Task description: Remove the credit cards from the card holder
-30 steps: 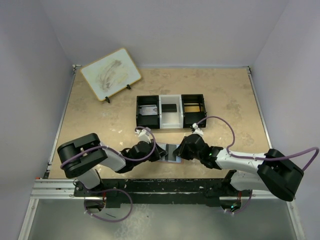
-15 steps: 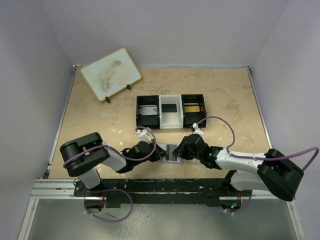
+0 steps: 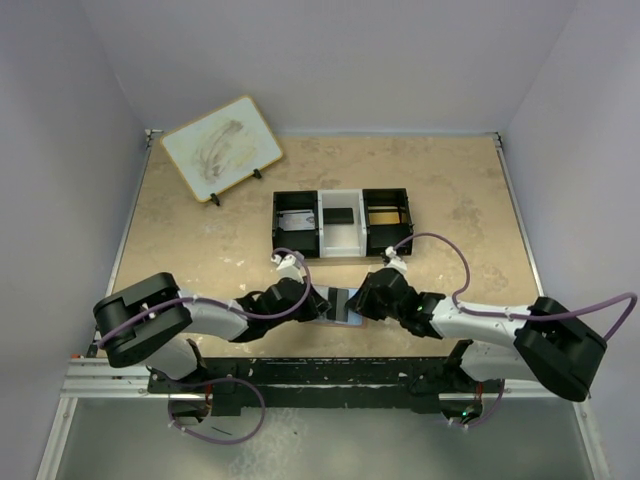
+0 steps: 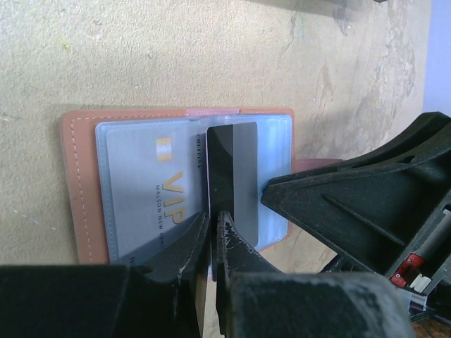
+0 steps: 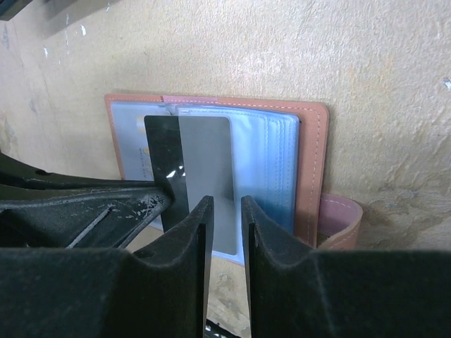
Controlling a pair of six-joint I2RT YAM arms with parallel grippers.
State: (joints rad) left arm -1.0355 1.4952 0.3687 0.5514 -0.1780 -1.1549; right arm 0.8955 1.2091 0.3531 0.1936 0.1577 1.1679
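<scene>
The reddish-brown card holder (image 3: 342, 305) lies open on the table between my two grippers; it also shows in the left wrist view (image 4: 70, 183) and the right wrist view (image 5: 312, 162). A grey-blue VIP card (image 4: 148, 190) sits in its clear slot. A dark card with a grey band (image 4: 232, 169) sticks out of the middle slots, also in the right wrist view (image 5: 201, 169). My left gripper (image 4: 213, 229) is slightly open at this card's near edge. My right gripper (image 5: 227, 208) is at the dark card's right edge, jaws a narrow gap apart, holding nothing.
A black-white-black three-compartment tray (image 3: 275, 225) stands behind the holder, with small items inside. A white-and-tan board with a wooden rim (image 3: 220, 148) leans at the far left. The two grippers' fingers are close together over the holder.
The left arm's elbow has swung left and lower, while its gripper has stayed at the holder. The right arm has hardly moved.
</scene>
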